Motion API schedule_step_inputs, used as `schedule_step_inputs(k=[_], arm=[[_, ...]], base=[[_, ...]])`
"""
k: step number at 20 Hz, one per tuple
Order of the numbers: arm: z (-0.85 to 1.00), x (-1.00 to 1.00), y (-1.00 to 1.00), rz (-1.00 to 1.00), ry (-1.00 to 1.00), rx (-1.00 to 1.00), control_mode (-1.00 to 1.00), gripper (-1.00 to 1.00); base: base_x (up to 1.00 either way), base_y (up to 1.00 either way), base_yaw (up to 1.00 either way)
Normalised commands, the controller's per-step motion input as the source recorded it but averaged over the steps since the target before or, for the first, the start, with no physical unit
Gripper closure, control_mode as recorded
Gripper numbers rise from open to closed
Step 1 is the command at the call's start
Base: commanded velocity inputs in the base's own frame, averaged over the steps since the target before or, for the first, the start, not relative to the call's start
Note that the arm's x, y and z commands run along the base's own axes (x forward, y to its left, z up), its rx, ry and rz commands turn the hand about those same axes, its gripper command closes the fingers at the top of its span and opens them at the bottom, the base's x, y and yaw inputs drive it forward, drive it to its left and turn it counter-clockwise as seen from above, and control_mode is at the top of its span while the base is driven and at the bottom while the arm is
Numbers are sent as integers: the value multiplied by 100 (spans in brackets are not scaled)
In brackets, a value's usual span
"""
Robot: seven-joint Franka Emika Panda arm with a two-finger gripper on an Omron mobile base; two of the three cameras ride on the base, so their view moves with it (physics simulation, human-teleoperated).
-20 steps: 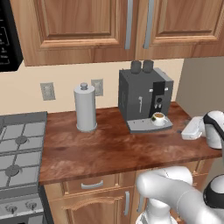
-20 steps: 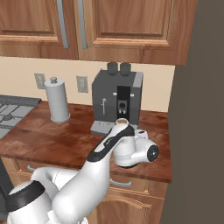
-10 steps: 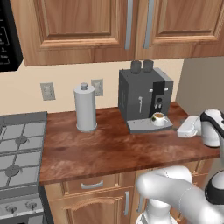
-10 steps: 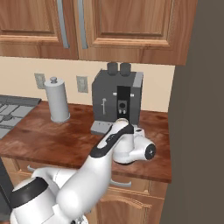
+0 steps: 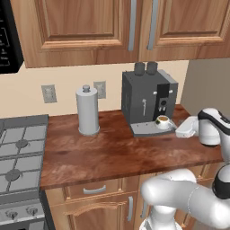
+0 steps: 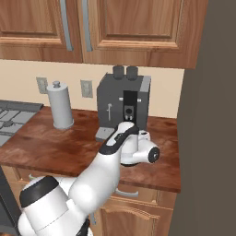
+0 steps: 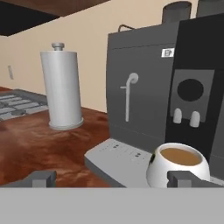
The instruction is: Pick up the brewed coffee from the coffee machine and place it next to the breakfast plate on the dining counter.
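Countertop (image 5: 112, 152): mug (image 7: 178, 165) just before gripper (image 7: 113, 178)

The white arm rises from its bulky base segment and bends at a dark-jointed elbow, reaching forward at a low height with the wrist turned roughly level. The end effector (image 7: 111, 178) points horizontally ahead, its two small dark fingertips (image 7: 43, 177) spread wide apart, at full spread, and nothing is clamped between them. In the left base view the end effector (image 5: 185, 129) reaches in from the right edge
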Motion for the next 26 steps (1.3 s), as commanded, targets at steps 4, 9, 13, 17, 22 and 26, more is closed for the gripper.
schedule_step_inputs(k=[4,9,13,17,22,26], arm=[[-14,24,-5,0,-1,0,-100,-100],[-16,15,-17,0,-1,0,-100,-100],[-12,17,-16,0,-1,1,-100,-100],[-7,18,-2,0,-2,0,-100,-100],[-13,19,0,0,0,0,-100,-100],[-17,21,0,0,0,0,-100,-100]], base=[[0,0,0],[0,0,0],[0,0,0],[0,0,0],[0,0,0],[0,0,0]])
